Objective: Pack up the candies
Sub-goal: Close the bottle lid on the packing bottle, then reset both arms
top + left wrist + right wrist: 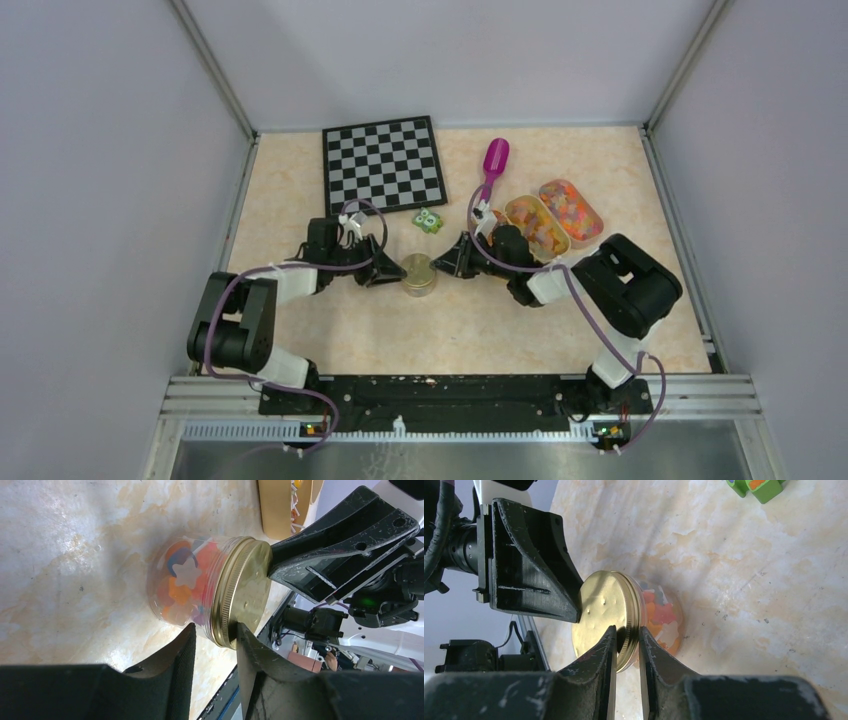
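Note:
A small clear jar [418,276] with a gold screw lid [247,590] stands upright mid-table, full of candies [182,580], orange, red, white and blue. It also shows in the right wrist view [606,610]. My left gripper [388,270] is at its left side. Its jaws [216,630] are open, one finger over the lid top and one beside the glass below the lid. My right gripper [450,262] is at the jar's right side. Its jaws [627,632] are closed narrowly on the lid's rim. More candies lie in two oval trays [537,225], [571,210].
A magenta scoop [495,158] lies behind the trays. A checkerboard [383,165] lies at the back left. A small green block with eyes [430,221] sits just behind the jar, seen also in the right wrist view [759,487]. Walls enclose the table.

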Tool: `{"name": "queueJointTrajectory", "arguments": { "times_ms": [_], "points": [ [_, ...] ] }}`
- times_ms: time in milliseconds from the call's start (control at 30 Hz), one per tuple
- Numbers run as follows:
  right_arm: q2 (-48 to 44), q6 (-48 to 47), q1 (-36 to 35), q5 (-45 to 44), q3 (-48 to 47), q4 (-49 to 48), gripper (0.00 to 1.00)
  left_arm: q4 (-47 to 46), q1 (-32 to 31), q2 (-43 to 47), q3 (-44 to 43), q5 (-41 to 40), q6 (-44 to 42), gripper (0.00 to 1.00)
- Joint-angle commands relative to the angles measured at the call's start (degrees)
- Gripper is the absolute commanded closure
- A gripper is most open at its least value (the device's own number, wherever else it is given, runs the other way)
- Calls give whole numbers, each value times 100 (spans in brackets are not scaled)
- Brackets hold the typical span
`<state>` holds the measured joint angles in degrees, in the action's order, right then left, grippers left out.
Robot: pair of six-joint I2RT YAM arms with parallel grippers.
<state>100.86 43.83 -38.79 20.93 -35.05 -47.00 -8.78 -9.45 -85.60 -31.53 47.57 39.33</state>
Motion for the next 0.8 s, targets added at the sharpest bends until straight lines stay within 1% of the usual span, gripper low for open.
{"name": "queueJointTrajectory", "arguments": {
  "times_ms": [0, 100, 167, 267, 300, 333, 400, 433, 467, 500, 633, 767],
  "points": [
    [161, -157, -85, 120, 282, 811, 82, 332, 58, -71, -28, -893, -247, 59],
    [-86, -5, -85, 181, 160, 822, 78, 265, 58, 31, -174, -747, -222, 52],
    [-311, 149, -70, 165, 84, 809, 75, 352, 55, 14, -395, -608, -363, 47],
    [-642, 197, -51, 141, -148, 1047, 66, 772, 58, 85, -818, -735, -632, 46],
    [-742, 193, -45, 120, -242, 1175, 57, 838, 58, 159, -889, -827, -679, 45],
    [-824, 188, -31, 120, -333, 1289, 51, 984, 58, 240, -953, -900, -715, 45],
    [-1036, 160, 4, 81, -499, 1582, 44, 1205, 58, 374, -1101, -1001, -801, 44],
    [-1154, 126, 15, 42, -559, 1719, 37, 1344, 57, 422, -1198, -1050, -857, 43],
    [-1291, 68, 26, 1, -615, 1906, 24, 1480, 57, 456, -1323, -1076, -923, 42],
    [-1420, -7, 35, -40, -683, 2121, 18, 1609, 58, 486, -1447, -1099, -984, 41],
    [-2116, -458, 72, -339, -972, 3136, 16, 1963, 58, 719, -2018, -1127, -1198, 39],
    [-2785, -1184, 78, -1141, -1612, 4701, 16, 1988, 58, 1120, -2631, -1141, -1372, 37]
  ]
}}
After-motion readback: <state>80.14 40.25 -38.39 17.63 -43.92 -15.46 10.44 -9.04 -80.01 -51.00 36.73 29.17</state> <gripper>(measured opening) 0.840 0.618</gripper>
